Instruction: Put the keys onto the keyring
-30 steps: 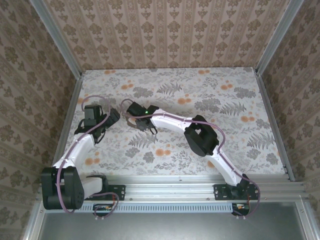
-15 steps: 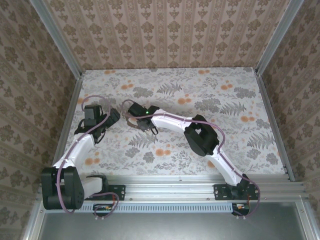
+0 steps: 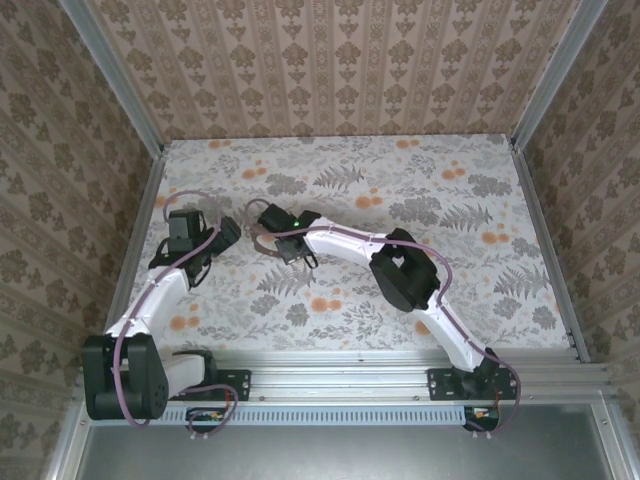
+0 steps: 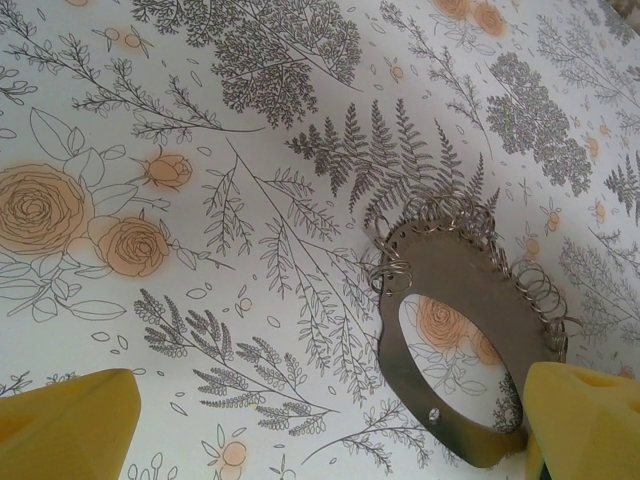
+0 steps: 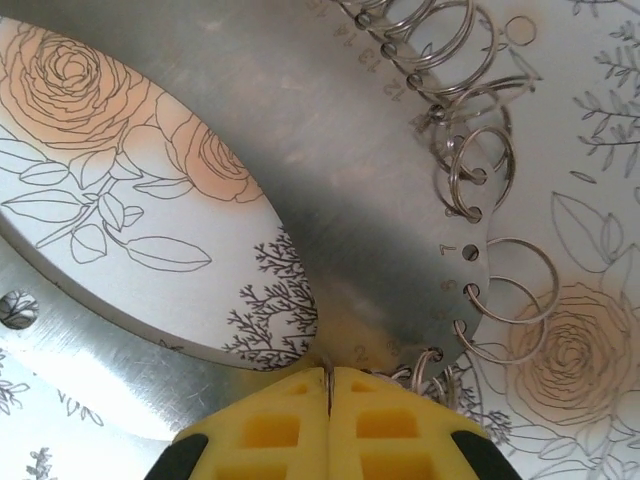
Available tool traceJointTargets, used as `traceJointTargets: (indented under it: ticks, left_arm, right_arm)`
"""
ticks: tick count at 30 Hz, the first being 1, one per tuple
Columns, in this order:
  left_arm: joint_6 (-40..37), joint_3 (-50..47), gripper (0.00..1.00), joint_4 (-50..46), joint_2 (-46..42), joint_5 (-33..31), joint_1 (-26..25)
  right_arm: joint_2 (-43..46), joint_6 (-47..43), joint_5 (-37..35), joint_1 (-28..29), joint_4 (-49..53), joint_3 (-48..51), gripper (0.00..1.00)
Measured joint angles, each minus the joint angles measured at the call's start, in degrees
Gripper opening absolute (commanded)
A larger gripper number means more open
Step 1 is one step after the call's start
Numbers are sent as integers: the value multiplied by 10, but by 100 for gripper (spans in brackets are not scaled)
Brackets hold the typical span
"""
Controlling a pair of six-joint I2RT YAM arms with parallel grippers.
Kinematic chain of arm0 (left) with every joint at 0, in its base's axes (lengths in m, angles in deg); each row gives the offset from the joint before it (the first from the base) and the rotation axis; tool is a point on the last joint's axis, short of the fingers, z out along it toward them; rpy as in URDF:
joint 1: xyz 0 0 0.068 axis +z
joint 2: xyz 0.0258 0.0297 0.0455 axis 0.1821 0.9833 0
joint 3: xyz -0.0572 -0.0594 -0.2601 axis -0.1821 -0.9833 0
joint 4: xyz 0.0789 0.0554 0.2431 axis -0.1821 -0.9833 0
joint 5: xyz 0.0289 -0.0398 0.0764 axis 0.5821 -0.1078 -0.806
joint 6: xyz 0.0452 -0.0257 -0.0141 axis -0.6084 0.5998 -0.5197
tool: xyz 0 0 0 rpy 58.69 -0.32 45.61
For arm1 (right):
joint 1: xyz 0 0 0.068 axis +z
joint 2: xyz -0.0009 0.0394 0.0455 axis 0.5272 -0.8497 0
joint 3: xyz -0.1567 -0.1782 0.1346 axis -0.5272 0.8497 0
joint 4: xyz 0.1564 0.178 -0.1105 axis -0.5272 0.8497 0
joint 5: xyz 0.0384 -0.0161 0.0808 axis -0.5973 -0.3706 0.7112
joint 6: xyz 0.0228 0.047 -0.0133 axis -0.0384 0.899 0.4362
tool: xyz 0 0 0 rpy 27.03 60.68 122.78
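The keyring (image 4: 455,270) is a flat oval metal band lying on the flowered table, with numbered holes and several small wire rings along its outer edge. My left gripper (image 4: 330,400) hangs open over it, and the band's near end runs behind the right yellow finger (image 4: 585,415). My right gripper (image 5: 328,378) is shut at the keyring's (image 5: 350,200) edge by hole 2, with a thin silvery sliver in the seam between its pads. In the top view the left gripper (image 3: 218,250) and right gripper (image 3: 298,258) sit close together at the table's left. The keys are out of view.
The table (image 3: 430,190) wears a fern-and-rose patterned cover and is walled by patterned panels on three sides. The right arm's elbow (image 3: 400,270) stretches across the middle. Open surface lies to the right and at the back.
The right gripper's jaws have closed at the keyring's edge, and its arm has shifted very slightly. The left arm has stayed still and open.
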Motion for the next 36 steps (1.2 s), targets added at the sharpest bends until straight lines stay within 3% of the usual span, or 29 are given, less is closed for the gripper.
traceJointTargets:
  ticks: [4, 9, 14, 19, 25, 29, 36]
  left_arm:
    - [0, 18, 100, -29, -17, -10, -25]
    - [0, 91, 100, -77, -49, -51, -114]
    - [1, 148, 100, -95, -79, -56, -183]
    - [7, 153, 98, -101, -96, -49, -220]
    - [7, 159, 98, -104, -95, -37, -256]
    - [0, 177, 98, -104, -85, -34, -259]
    - [-18, 202, 98, -102, -41, -30, -259]
  right_arm:
    - [70, -25, 25, -10, -26, 66, 0]
    - [227, -53, 103, -37, -96, 173, 0]
    - [402, -58, 232, -102, -192, 311, 0]
    - [512, -35, 363, -174, -295, 450, 0]
    - [587, -18, 467, -205, -362, 546, 0]
    - [609, -19, 526, -214, -384, 558, 0]
    - [606, -29, 552, -214, -374, 551, 0]
